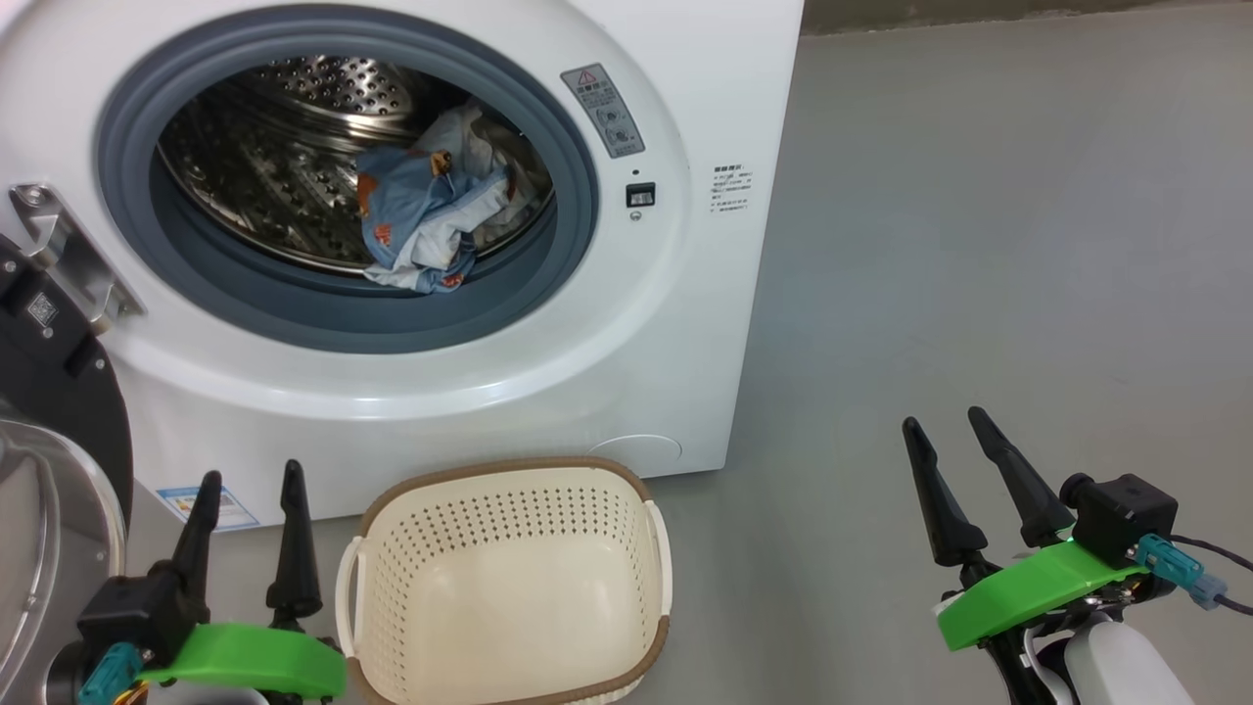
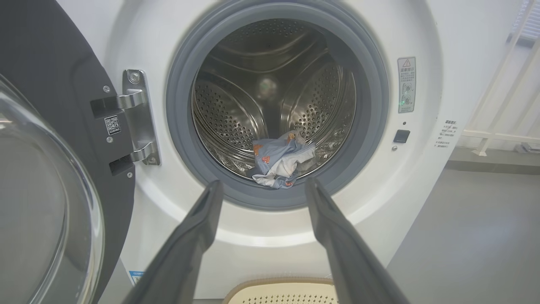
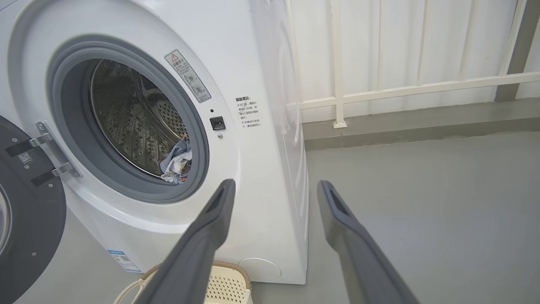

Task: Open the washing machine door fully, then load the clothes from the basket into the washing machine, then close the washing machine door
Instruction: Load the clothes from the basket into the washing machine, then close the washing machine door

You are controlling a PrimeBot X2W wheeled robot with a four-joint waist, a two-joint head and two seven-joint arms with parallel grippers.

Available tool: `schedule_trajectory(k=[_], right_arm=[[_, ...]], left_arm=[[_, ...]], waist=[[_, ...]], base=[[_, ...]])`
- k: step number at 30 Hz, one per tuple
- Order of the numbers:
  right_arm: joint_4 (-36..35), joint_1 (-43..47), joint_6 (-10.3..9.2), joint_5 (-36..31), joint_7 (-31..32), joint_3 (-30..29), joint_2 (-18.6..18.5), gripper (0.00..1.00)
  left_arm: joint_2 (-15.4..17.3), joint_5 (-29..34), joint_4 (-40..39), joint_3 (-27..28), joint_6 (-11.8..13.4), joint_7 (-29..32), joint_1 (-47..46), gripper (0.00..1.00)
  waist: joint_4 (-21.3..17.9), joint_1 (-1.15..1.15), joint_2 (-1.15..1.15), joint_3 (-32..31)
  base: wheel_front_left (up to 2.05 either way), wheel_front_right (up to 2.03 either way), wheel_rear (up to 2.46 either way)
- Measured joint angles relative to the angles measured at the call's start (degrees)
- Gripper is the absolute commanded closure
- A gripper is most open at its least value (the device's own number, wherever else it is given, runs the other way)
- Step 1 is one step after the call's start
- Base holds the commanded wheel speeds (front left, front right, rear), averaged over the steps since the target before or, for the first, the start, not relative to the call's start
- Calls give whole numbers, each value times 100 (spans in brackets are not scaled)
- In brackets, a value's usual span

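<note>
Lower corners of the head view: left gripper [image 1: 251,472] and right gripper [image 1: 946,419], empty, jaws apart. Lower centre, the basket [image 1: 509,466] shows its bare floor; wrist views catch just its rim. Left edge, the washing machine door [image 1: 70,387] stands open. Upper centre, clothes [image 1: 431,211] lie in the drum [image 1: 284,147]. Loading looks done; pushing the door shut seems next.

Bright even light, soft shadows, sharp, wrist cams fisheye
</note>
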Motion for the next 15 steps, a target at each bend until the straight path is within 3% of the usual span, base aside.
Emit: schedule_trajectory(k=[15], right_arm=[[-7,2,0,0,0,5,-29,0]], left_arm=[[-35,-1,-152,20,57,0,210,0]], waist=[[7,0,0,-66]], base=[[0,0,0]])
